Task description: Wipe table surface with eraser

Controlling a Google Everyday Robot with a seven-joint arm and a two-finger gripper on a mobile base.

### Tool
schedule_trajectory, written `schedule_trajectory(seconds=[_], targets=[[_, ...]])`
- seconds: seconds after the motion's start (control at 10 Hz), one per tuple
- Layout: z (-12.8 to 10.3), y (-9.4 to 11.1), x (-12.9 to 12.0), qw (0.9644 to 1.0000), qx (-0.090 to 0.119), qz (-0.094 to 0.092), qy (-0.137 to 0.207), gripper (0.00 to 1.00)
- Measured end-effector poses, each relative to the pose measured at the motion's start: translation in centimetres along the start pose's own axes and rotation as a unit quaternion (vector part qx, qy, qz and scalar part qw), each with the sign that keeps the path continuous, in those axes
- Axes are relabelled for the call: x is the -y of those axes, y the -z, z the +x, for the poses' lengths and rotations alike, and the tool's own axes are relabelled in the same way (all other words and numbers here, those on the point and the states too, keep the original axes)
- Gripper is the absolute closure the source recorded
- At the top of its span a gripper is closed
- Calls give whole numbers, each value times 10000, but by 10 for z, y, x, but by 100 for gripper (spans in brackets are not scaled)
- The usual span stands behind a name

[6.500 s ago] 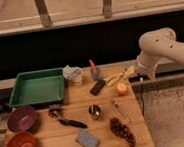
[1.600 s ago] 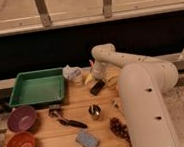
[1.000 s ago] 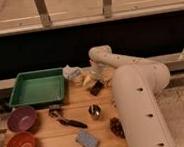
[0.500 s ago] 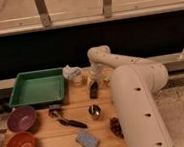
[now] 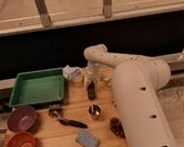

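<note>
From my station I see the two-finger gripper (image 5: 88, 82) down at the far middle of the light tan plank table surface (image 5: 51, 142), just right of the green plastic tray (image 5: 37, 88). The thick white arm (image 5: 139, 102) reaches to it from the near right. The fingers are drawn together, clamped on the far end of the small black oblong eraser (image 5: 91, 92).

The eraser is a dark, flat-sided block. It lies lengthwise, pointing from the gripper towards me, with its near end resting on the wood. It is far smaller than the tray and sits apart from it.

A small metal cup (image 5: 94, 110) stands just in front of the eraser, not touching it. Nearer me lie a slim black-handled tool (image 5: 69, 122) and a blue-grey rectangular sponge (image 5: 87, 140). A purple bowl (image 5: 21, 118) and an orange bowl (image 5: 19, 146) sit at the left edge.
</note>
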Motion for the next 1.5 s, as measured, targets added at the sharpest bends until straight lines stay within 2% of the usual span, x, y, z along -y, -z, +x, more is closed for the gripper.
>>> schedule_trajectory(seconds=[0.2, 0.5, 0.8, 0.9, 1.1, 1.5], targets=[[23, 11, -11, 9997, 8, -34, 236, 94], [62, 3, -33, 9978, -184, 30, 635, 94], [76, -3, -41, 9967, -276, 169, 746, 94], [74, -2, -37, 9968, -277, 224, 717, 94], [57, 1, -18, 9971, -252, 425, 575, 94], [27, -5, 19, 9975, -270, 619, 190, 94]])
